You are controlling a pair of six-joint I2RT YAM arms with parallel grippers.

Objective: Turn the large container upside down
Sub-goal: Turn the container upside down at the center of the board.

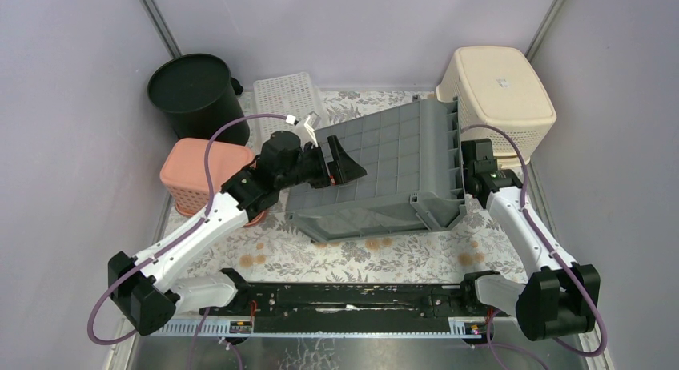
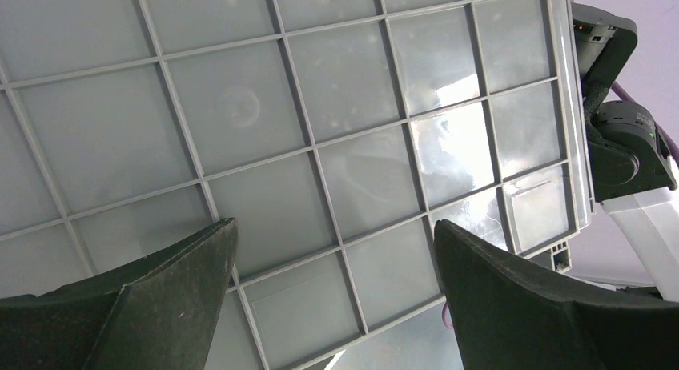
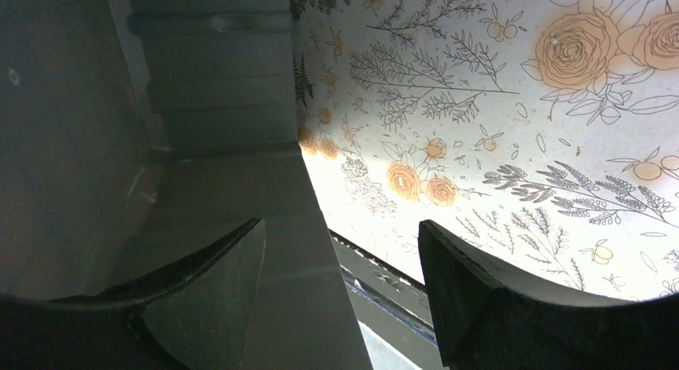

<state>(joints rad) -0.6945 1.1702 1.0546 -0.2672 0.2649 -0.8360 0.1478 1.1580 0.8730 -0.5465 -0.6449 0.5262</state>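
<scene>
Large container [image 1: 384, 174] tilted at the centre of the table [image 1: 336, 254], ribbed underside up.
Left gripper [image 2: 332, 226] spread wide over that underside; right gripper [image 3: 340, 290] at its right rim, fingers apart astride the wall.

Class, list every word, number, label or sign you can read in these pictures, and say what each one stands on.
No text can be read in any view.
Small sticker on top of the cream basket: too small to read.
Round moulded mark on the base of the grey container: no letters or numbers can be made out.
</scene>
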